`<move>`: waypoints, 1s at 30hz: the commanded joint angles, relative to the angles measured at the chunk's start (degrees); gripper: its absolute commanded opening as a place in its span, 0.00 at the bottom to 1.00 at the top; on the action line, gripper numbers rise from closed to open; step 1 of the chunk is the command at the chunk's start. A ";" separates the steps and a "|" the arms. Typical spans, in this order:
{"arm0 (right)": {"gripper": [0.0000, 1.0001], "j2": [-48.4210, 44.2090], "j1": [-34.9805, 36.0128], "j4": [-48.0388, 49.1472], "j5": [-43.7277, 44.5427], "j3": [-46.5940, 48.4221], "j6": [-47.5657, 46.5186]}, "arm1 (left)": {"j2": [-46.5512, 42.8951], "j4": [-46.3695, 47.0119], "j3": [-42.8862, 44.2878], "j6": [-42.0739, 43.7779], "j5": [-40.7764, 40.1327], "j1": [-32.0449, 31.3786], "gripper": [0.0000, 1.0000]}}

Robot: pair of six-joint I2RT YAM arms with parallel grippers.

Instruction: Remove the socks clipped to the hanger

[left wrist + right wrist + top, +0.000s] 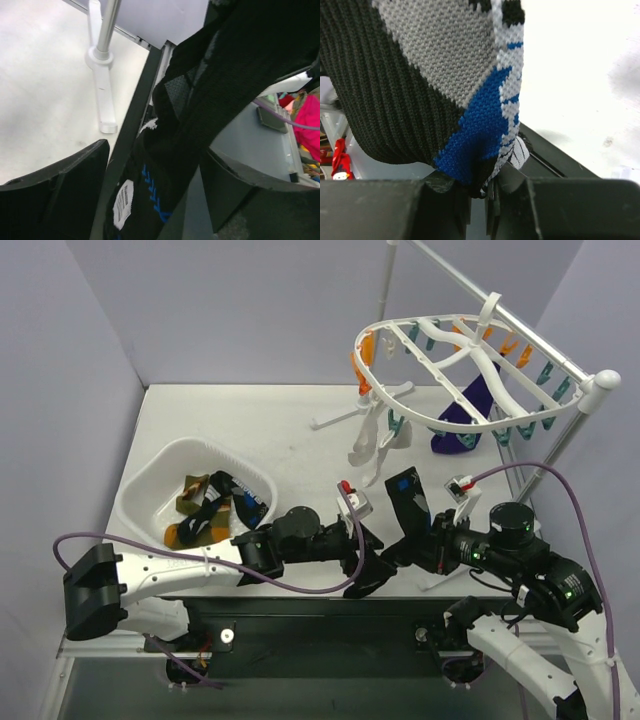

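Observation:
My right gripper (pixel 408 540) (pixel 480 185) is shut on the edge of a black sock (pixel 405 495) (pixel 420 75) with grey, blue and white print, near the table's front edge. My left gripper (pixel 372 565) (pixel 155 165) stands open, and the same black sock (pixel 200 110) hangs between its wide fingers (pixel 60 190). The white oval hanger (pixel 440 350) with teal and orange clips hangs at the back right. A white sock (pixel 365 445) and a dark purple sock (pixel 462 410) dangle from it.
A white tub (pixel 150 490) at the left holds several socks (pixel 205 505). The hanger's white rack (pixel 500 310) stands at the back right, with a foot (pixel 102 90) on the table. Purple cables loop near both arms.

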 commanded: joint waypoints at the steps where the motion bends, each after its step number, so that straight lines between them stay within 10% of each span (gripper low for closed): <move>1: 0.00 -1.37 0.24 3.61 -3.37 -0.40 1.42 | 1.94 6.77 2.53 -4.59 2.80 0.25 0.69; 5: 0.22 -1.64 0.33 3.87 -3.11 -1.11 1.51 | 1.60 -0.87 4.64 -5.12 -2.81 1.39 0.03; 6: 0.28 -1.64 0.24 3.78 -2.85 -1.11 1.60 | 0.98 -4.37 4.47 -5.30 -4.31 1.74 0.00; 11: 0.62 -2.08 0.33 3.70 0.14 -1.72 1.77 | -8.31 -9.41 -1.84 -8.28 -11.09 6.04 0.00; 30: 0.66 -0.24 0.33 3.78 2.60 -2.95 1.42 | -23.46 -45.53 11.05 1.64 -15.02 54.83 0.00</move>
